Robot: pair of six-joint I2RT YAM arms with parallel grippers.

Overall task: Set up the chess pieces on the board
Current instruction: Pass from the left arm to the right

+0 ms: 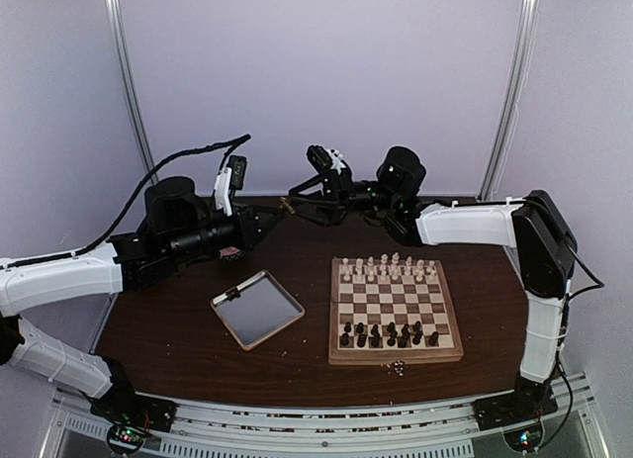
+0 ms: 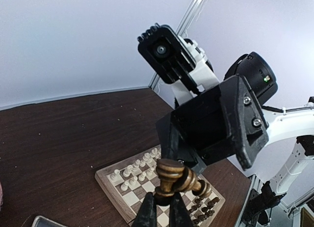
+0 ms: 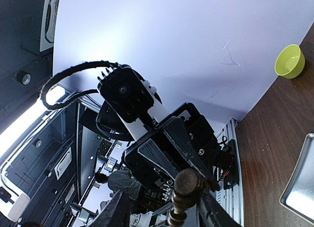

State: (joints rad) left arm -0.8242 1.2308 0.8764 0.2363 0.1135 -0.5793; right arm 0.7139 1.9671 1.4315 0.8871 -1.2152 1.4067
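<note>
Your left gripper's [image 2: 163,198] fingers are clenched on the lower end of a dark brown chess piece [image 2: 171,174], a turned one with a rounded head. The piece is held up in the air, not on any surface. The right gripper [image 3: 164,200] straddles that same piece with its jaws apart, one finger clearly off it and the other very close, so count the right as released and not gripping. The two grippers meet nose to nose above the table's [image 1: 178,339] far edge, near its middle and beyond the chessboard's [image 1: 396,358] far-left corner. The board itself lies on the right half of the table. Cream pieces [image 1: 388,270] are ranked along its far rows and dark pieces [image 1: 389,333] along its near rows, but they are too small to count, so you cannot tell which squares are vacant. A square metal tray [image 1: 227,324] sits just left of the board, and two tiny dark things [image 1: 397,368] lie just off the board's near rim. This looks like a mid-air handover of one dark piece, though which way it is going cannot be told. Your next move calls for one gripper to have sole, firm hold before the other backs straight off. Then carry the piece to the near rows and lower it upright onto a free square without brushing its neighbours.
</note>
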